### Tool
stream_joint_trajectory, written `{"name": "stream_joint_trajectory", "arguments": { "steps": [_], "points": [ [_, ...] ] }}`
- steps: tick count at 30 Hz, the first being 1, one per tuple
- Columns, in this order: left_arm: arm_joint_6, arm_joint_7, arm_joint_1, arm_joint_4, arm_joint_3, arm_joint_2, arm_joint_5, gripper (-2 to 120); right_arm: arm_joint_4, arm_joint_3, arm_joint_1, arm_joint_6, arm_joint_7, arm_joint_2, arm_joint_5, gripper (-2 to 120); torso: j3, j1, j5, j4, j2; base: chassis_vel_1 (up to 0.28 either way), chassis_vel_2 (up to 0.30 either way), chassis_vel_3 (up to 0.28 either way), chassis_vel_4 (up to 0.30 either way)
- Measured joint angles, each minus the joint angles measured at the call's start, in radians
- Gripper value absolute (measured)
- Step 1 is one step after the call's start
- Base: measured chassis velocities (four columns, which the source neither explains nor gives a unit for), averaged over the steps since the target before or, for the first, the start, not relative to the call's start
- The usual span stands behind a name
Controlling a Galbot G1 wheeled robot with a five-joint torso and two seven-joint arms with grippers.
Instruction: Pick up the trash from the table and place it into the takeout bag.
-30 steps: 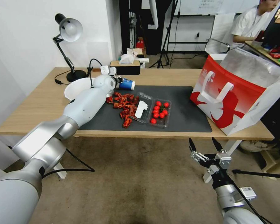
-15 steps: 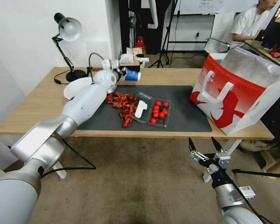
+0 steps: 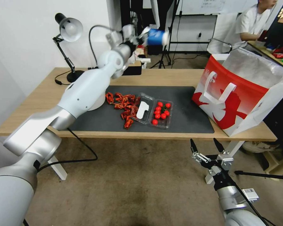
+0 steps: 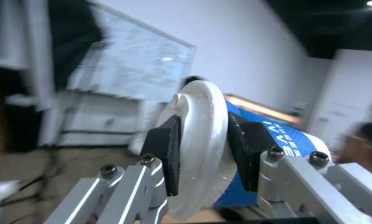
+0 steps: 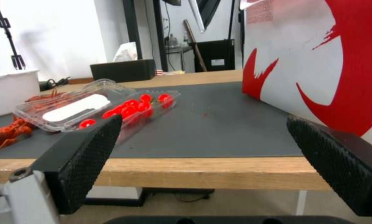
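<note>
Cup [image 3: 156,36] clamped in raised left gripper [image 3: 143,35].

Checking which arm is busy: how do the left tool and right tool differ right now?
The left tool is raised high above the table; the right tool hangs low before its front edge. The left is clamped on the blue-and-white paper cup; the right is open and empty. Both have black fingers.
</note>
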Motion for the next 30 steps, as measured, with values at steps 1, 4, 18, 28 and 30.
{"name": "stream_joint_trajectory", "arguments": {
  "steps": [1,4,18,28,30],
  "points": [
    [-0.003,-0.018,-0.014,-0.026,0.023,-0.011,-0.002,27,0.000,-0.001,0.000,0.000,0.000,0.001,-0.001,100,0.000,0.000,0.0000,0.0000,0.000,0.000,0.000,0.000,0.000],
    [-0.012,-0.117,-0.056,-0.066,0.087,-0.068,0.027,27,0.001,-0.003,0.000,0.000,0.000,0.005,-0.004,100,0.000,0.000,0.0002,-0.0002,0.000,0.000,0.000,0.000,0.000],
    [-0.020,-0.247,-0.193,0.000,0.263,-0.311,0.224,27,0.008,0.001,-0.006,0.000,0.000,0.018,-0.008,100,0.000,0.000,0.0001,-0.0004,0.000,0.000,0.000,0.000,0.000],
    [0.007,-0.231,-0.173,0.028,0.403,-0.320,0.427,27,0.007,0.001,0.001,0.000,0.001,0.026,-0.007,100,0.000,0.000,-0.0002,0.0000,0.000,0.000,0.000,0.000,0.000],
    [0.003,-0.227,-0.168,0.027,0.410,-0.319,0.430,27,0.005,0.000,0.003,0.000,0.001,0.026,-0.007,100,0.000,0.000,-0.0001,0.0000,0.000,0.000,0.000,0.000,0.000]
  ]
}}
